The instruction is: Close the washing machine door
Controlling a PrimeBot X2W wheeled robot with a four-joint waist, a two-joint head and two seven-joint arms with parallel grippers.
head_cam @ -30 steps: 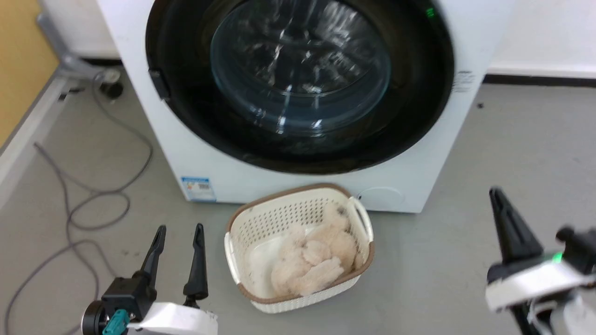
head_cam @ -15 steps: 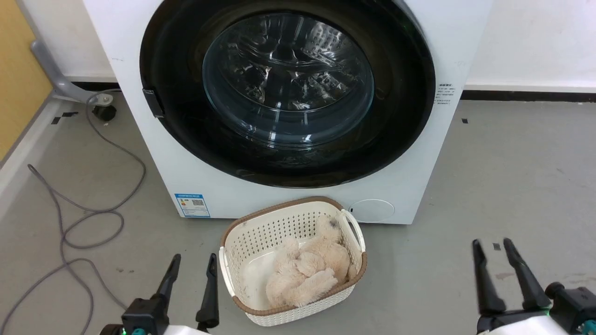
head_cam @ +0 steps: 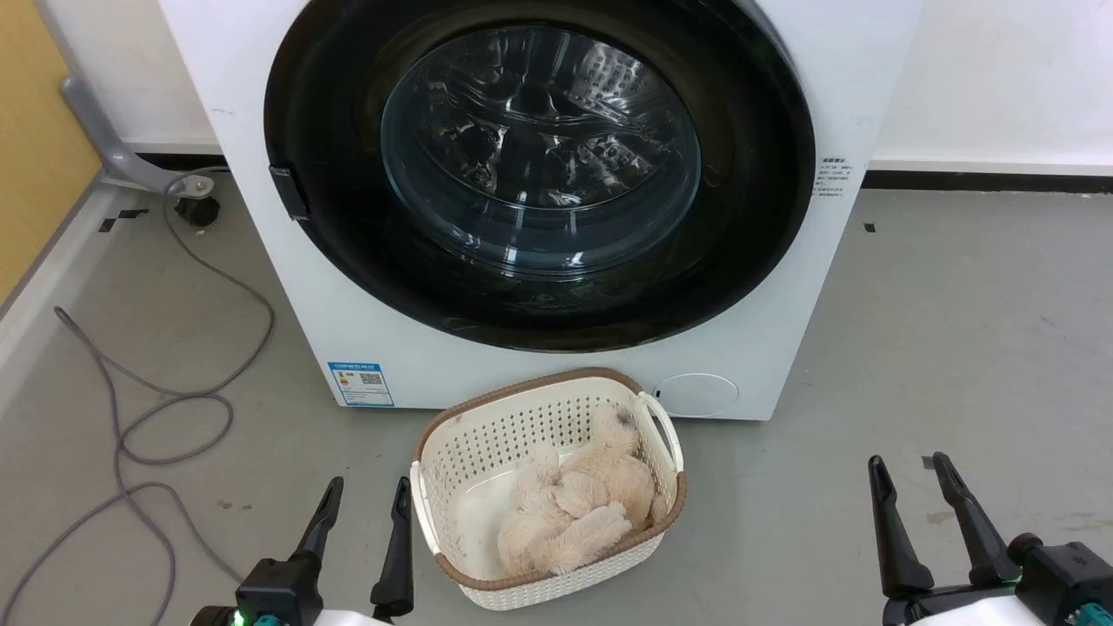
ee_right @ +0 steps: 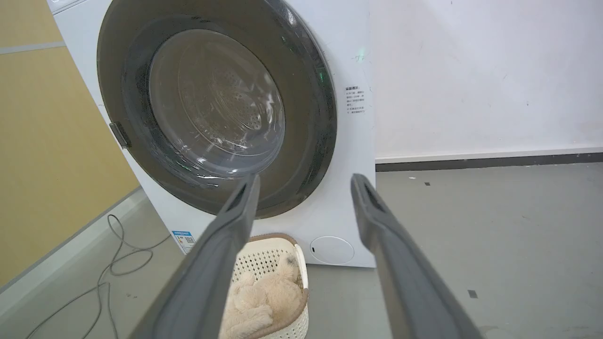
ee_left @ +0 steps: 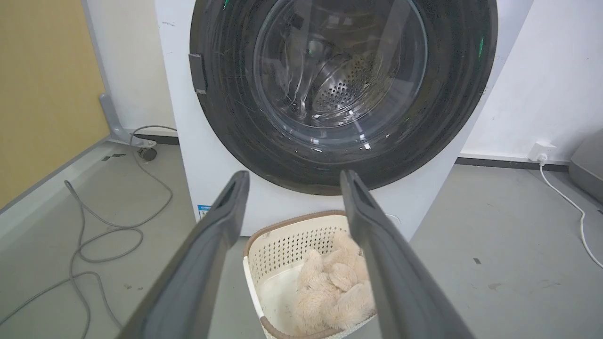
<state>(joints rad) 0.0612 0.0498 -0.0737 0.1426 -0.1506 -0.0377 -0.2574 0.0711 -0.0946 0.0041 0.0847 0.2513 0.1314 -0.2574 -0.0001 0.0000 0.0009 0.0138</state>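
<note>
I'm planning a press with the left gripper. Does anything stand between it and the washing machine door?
Nothing visible does. The laundry basket stands on the floor just to the right of the left gripper, below the washing machine door; a low reach might brush it.

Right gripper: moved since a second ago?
Yes. The right gripper has dropped down the head view against the laundry basket, tips now below its far rim.
</note>
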